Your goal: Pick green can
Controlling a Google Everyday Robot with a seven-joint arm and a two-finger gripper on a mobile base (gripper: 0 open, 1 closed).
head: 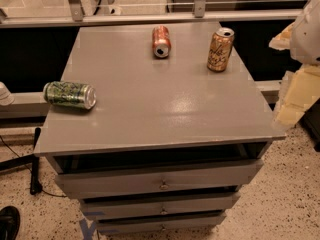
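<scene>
The green can [69, 94] lies on its side at the left edge of the grey cabinet top [160, 99], with its silver end facing right. My gripper [284, 76] hangs at the right edge of the view, beside the cabinet's right side and far from the green can. Its two yellowish fingers [296, 96] stand apart, open and empty.
A red-orange can [161, 41] lies on its side at the back middle of the top. A gold-tan can [220, 49] stands upright at the back right. The cabinet has drawers [160, 181] in front. A metal rail [150, 18] runs behind it. Cables [35, 159] lie on the floor at left.
</scene>
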